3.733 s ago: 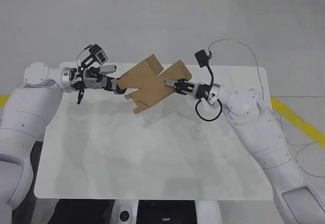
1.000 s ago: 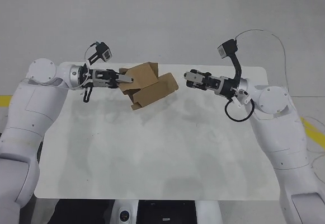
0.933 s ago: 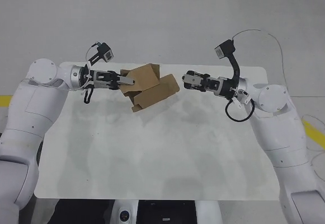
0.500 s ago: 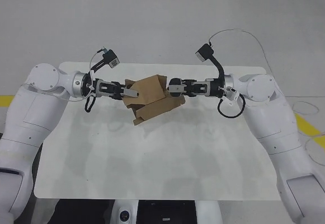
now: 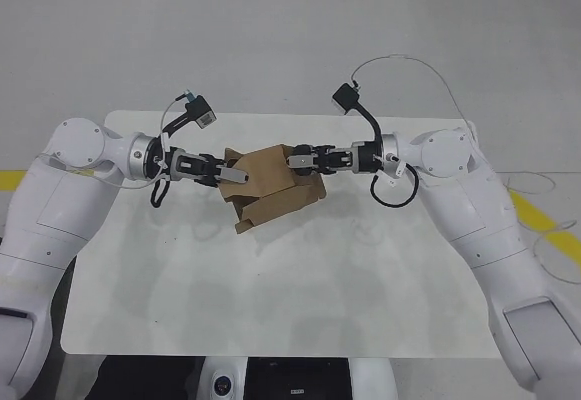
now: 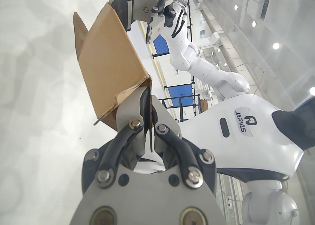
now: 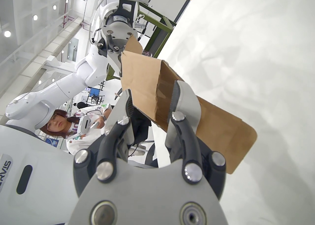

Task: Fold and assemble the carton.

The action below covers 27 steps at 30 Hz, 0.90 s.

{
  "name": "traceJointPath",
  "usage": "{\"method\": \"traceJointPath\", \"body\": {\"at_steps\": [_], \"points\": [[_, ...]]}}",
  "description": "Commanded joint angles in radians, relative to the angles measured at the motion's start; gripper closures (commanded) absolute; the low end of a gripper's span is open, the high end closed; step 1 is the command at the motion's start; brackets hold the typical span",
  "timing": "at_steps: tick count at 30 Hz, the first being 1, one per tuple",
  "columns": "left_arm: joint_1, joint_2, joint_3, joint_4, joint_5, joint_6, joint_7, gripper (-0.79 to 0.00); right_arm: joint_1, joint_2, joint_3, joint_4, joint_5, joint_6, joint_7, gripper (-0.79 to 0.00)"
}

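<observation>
The half-folded brown cardboard carton [image 5: 270, 185] [image 6: 110, 63] [image 7: 142, 81] is held up over the white table [image 5: 270, 300], near the middle of its far edge. The left gripper [image 5: 232, 174] [image 6: 147, 103] pinches one thin edge of the carton tight. The right gripper [image 5: 292, 160] [image 7: 153, 103] is at the other end. Its fingers [image 7: 183, 99] are partly open, one on each side of a carton wall.
</observation>
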Motion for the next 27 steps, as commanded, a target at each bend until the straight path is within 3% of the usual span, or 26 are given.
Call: {"method": "traceJointPath", "body": {"at_steps": [1,27], "points": [[0.000,0.002,0.003,-0.001,-0.002,-0.002,0.002,0.000,0.005,-0.005,-0.011,0.005,0.015,-0.002,0.007,-0.292],[-0.013,0.020,0.045,-0.007,-0.021,-0.014,0.015,0.000,0.058,-0.051,-0.075,0.122,0.191,-0.030,0.122,-0.256]]}}
